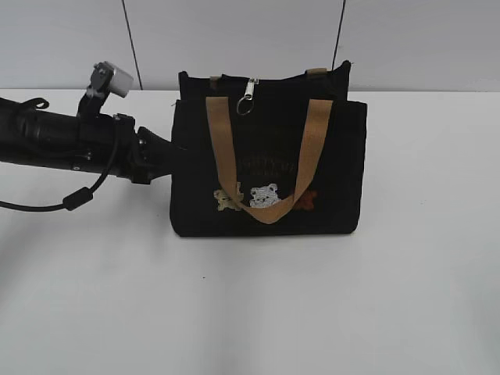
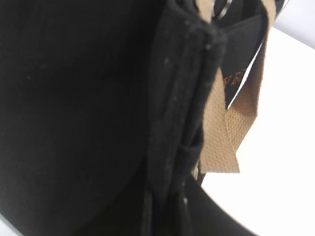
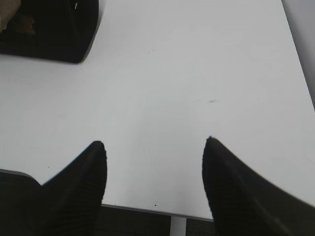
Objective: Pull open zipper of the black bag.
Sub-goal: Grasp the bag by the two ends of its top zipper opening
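Standing upright, black bag (image 1: 269,168) zipper (image 1: 247,98) mostly closed.

A bare robot-testing lab is showing here: a plain white surface (image 1: 250,312) is standing against pale grey wall panels (image 1: 234,39) split by dark seams.

A smooth white table (image 1: 406,297) fills the lower two thirds of the exterior frame and meets a pale grey wall along its far edge. Standing upright on it, at centre frame, is a small rectangular black fabric bag (image 1: 336,172) with tan webbing handles. In the right wrist view the bag's lower corner sits at upper left.
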You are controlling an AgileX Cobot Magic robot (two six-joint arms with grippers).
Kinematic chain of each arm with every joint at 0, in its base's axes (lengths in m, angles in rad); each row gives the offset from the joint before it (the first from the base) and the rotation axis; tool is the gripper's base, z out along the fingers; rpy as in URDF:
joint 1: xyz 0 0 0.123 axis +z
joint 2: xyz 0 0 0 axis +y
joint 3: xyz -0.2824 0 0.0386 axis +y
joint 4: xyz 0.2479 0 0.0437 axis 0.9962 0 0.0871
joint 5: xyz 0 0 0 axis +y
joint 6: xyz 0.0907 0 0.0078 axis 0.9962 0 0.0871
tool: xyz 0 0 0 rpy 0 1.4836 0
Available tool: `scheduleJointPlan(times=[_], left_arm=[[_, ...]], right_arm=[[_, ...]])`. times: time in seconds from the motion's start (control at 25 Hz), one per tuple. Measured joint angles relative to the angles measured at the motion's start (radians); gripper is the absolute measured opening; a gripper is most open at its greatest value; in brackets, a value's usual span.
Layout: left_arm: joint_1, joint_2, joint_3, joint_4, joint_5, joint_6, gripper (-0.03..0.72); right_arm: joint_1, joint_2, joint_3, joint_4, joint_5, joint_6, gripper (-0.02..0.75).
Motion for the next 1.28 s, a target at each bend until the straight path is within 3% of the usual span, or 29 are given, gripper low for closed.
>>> scheduleJointPlan(times=[0.52, 0.72, 0.88, 1.28], left_arm=[[-0.002, 0.001, 0.0, 0.018, 0.008, -0.007, 0.028], [-0.002, 0.001, 0.0, 0.02, 0.011, -0.007, 0.028], [-0.002, 0.001, 0.0, 0.022, 0.011, -0.008, 0.028], [-0.002, 0.001, -0.001, 0.023, 0.01, -0.009, 0.028]], right_arm=[[0.0, 0.0, 0.0, 0.003, 0.0, 0.0, 0.466], [0.0, 0.003, 0.0, 0.074, 0.0, -0.01, 0.466], [0.0, 0.141, -0.025, 0.217, -0.068, -0.129, 0.466], [0.0, 0.74, -0.164, 0.734, -0.279, -0.797, 0.466]])
